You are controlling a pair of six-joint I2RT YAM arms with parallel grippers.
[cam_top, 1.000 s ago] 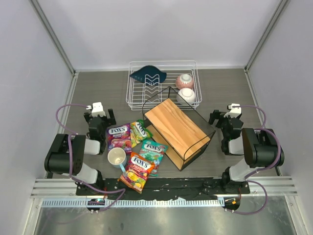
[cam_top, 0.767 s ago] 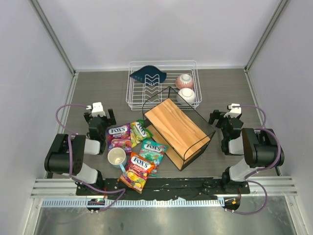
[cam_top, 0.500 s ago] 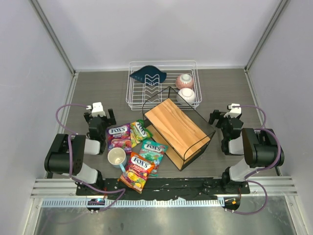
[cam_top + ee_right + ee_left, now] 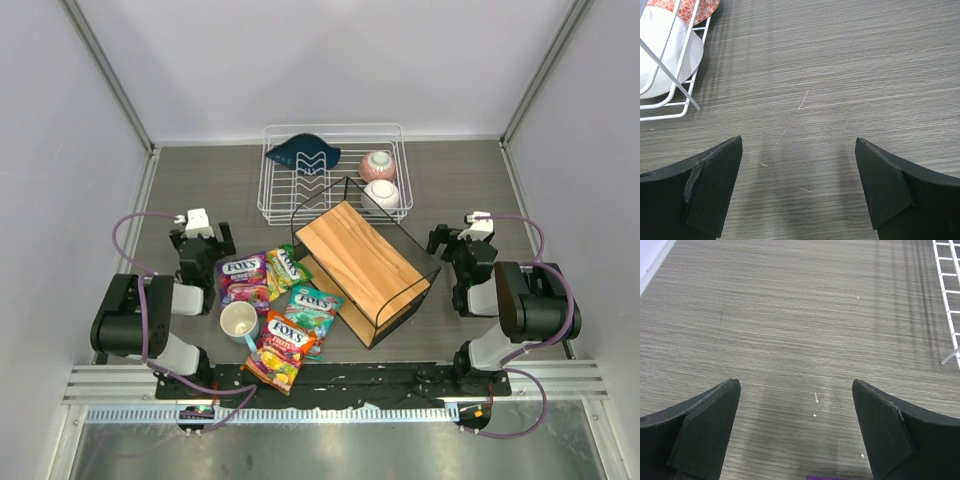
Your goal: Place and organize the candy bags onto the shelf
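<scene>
The shelf (image 4: 372, 318), a black wire frame with a tan board, stands at the table's middle. Four candy bags lie to its left: purple (image 4: 243, 279), green (image 4: 288, 267), teal (image 4: 313, 308) and orange-red/yellow (image 4: 279, 350). My left gripper (image 4: 201, 240) is open and empty, low over the table just left of the purple bag; in the left wrist view (image 4: 795, 384) a sliver of that purple bag (image 4: 826, 478) shows at the bottom edge. My right gripper (image 4: 461, 242) is open and empty to the right of the shelf, and in the right wrist view (image 4: 799, 141) it is over bare table.
A white wire dish rack (image 4: 280, 205) stands behind the shelf with a dark blue item (image 4: 300, 152) and two bowls (image 4: 378, 180). It also shows in the left wrist view (image 4: 947, 305) and the right wrist view (image 4: 670, 102). A white mug (image 4: 239, 320) sits among the bags.
My left gripper has shifted very slightly to the left. Nothing else has moved.
</scene>
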